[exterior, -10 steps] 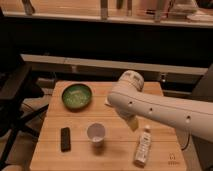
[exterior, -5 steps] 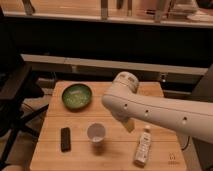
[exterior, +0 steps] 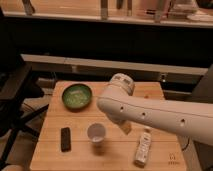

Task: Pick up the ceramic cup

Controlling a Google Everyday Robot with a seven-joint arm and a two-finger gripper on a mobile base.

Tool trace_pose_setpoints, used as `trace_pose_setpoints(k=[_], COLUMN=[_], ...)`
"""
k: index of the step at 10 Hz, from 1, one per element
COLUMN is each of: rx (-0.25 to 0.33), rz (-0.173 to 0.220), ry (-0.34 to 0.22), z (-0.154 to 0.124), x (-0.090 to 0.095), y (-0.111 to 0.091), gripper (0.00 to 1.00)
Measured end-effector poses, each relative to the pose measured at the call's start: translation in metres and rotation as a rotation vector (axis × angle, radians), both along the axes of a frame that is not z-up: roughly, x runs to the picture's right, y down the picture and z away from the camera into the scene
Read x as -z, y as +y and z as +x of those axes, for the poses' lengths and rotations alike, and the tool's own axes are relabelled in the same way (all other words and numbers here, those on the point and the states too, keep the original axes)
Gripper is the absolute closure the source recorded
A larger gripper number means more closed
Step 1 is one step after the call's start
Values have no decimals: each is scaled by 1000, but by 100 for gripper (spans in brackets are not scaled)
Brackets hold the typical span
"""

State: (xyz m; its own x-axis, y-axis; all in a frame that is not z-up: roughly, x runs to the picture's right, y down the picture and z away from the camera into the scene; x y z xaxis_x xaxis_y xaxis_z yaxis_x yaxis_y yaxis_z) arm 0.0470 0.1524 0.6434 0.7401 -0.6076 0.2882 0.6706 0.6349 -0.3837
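Finding: the cup (exterior: pixel 96 133) stands upright and free on the table (exterior: pixel 55 120), toward the 6 o'clock edge, with the green bowl (exterior: pixel 77 96) at its 11 o'clock, a dark flat block (exterior: pixel 65 138) at its 9 o'clock and a bottle (exterior: pixel 143 147) lying at its 3 o'clock. The gripper (exterior: pixel 125 128) shows only as a tip below the white arm (exterior: pixel 150 112), near the cup at its 2 o'clock and not touching it; its jaws stand spread wide and hold nothing. Risks, as judged: the arm hides most of the gripper, so alignment over the rim is hard to confirm. A descent slightly off centre could strike the rim and tip or slide the cup toward the block. A sweep from 3 o'clock could also roll the bottle. Change noted: against the earlier views, the arm's near end sits farther toward 9 o'clock, closer to the cup. The cup, bowl, block and bottle are unmoved.
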Motion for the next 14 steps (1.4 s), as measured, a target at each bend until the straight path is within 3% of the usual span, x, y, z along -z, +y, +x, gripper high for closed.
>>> trace_pose_setpoints(k=[6,14], rx=[86,118], rz=[-12,-23], ry=[-70,-146], z=[-12,-29], x=[-5,-25], y=[21,52], gripper=[20,20])
